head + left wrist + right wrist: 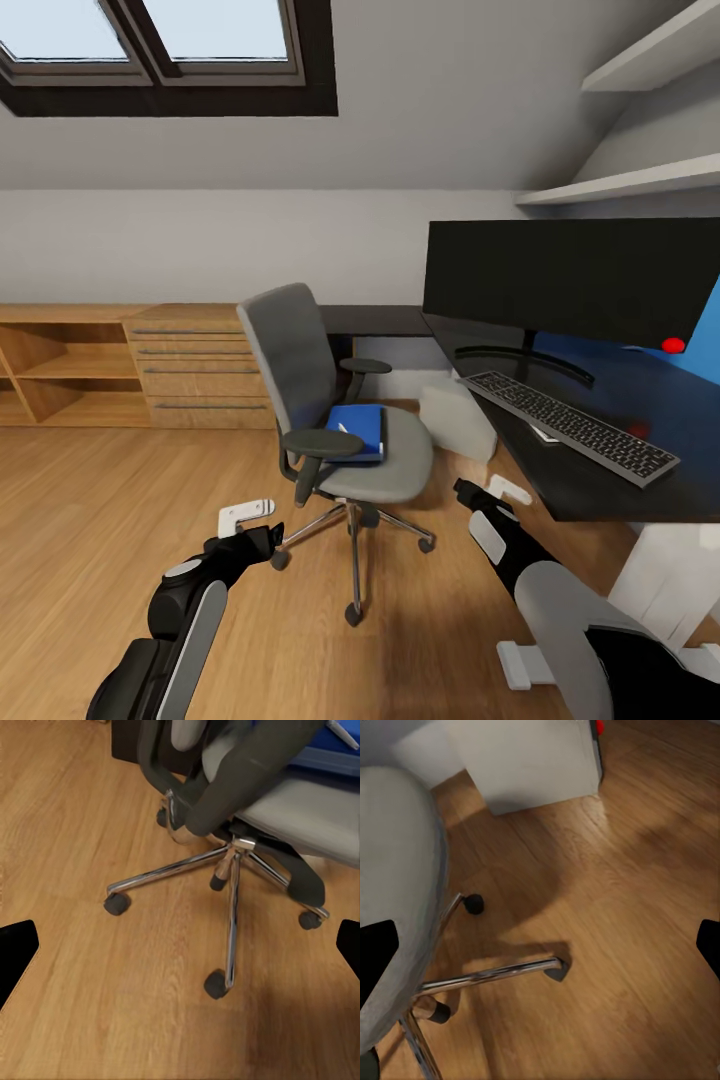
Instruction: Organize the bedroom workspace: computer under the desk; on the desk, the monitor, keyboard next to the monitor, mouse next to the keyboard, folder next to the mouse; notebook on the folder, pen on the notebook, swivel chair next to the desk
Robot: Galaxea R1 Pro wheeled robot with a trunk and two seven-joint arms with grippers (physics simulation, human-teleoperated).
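Note:
The grey swivel chair [300,370] stands on the wood floor left of the black desk [590,495], chrome base [229,870] toward me. The blue folder [360,430] lies on its seat, also seen as folder [330,754]; a thin white sliver on it may be the pen. The monitor [570,280] and keyboard [570,425] are on the desk. The light grey computer [455,415] sits on the floor at the desk's edge, computer [510,757]. My left gripper [245,520] hangs open before the chair base; my right gripper [500,492] is open beside the seat [397,870]. Mouse and notebook are out of view.
Low wooden shelving with drawers [195,365] runs along the back wall. Open wood floor [90,500] lies to the left. White wall shelves [640,180] hang above the monitor. A white desk leg [670,585] stands near my right arm.

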